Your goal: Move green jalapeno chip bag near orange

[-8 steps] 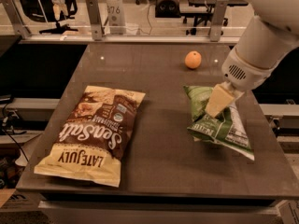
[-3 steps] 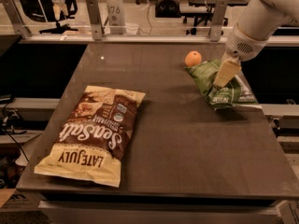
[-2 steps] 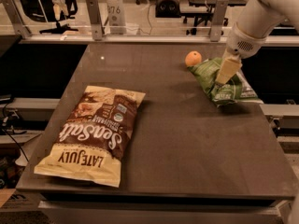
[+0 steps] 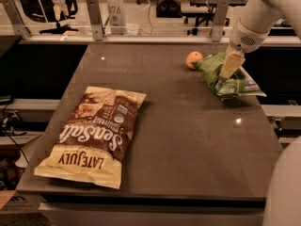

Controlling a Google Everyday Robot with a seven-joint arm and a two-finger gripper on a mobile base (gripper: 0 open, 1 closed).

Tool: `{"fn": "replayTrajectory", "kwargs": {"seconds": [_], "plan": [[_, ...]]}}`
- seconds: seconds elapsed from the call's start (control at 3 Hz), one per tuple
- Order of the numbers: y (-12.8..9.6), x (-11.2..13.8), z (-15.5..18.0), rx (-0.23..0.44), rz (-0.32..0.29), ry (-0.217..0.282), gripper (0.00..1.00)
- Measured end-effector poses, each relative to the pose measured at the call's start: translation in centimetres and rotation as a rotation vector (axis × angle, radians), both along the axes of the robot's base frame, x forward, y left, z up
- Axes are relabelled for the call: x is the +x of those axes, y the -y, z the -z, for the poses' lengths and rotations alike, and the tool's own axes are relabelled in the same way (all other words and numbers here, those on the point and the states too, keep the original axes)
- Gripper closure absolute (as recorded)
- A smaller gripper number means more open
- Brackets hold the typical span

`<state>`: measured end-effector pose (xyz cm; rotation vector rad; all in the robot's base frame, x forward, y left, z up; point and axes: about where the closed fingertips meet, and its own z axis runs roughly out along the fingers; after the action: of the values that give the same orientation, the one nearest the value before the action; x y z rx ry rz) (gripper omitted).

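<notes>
The green jalapeno chip bag (image 4: 233,85) lies crumpled at the far right of the dark table (image 4: 188,140), its left end touching or nearly touching the orange (image 4: 193,59). The orange is small and round, at the back right of the table. My gripper (image 4: 226,73) comes down from the upper right on a white arm, and its pale fingers are opening at the top of the green bag, just right of the orange.
A large brown-and-yellow "Sea Salt" chip bag (image 4: 94,133) lies flat at the front left of the table. A metal rail with posts (image 4: 94,18) runs behind the far edge. The table's right edge is close to the green bag. A white robot part (image 4: 284,192) fills the lower right corner.
My gripper carried the green bag from the middle right of the table up to the back right, beside the orange. Over the last second it barely moved. The orange and the Sea Salt bag stayed put.
</notes>
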<state>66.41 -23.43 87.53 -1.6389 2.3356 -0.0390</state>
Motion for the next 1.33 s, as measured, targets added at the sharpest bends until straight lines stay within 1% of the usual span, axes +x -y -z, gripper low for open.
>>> {"fn": "replayTrajectory", "kwargs": {"seconds": [0.33, 1.0, 1.33], "plan": [[0.7, 1.0, 0.2, -0.009, 0.002, 0.006, 0.60], [1.6, 1.3, 1.0, -0.022, -0.005, -0.008, 0.13], [1.9, 1.3, 1.3, -0.027, -0.006, -0.017, 0.00]]}}
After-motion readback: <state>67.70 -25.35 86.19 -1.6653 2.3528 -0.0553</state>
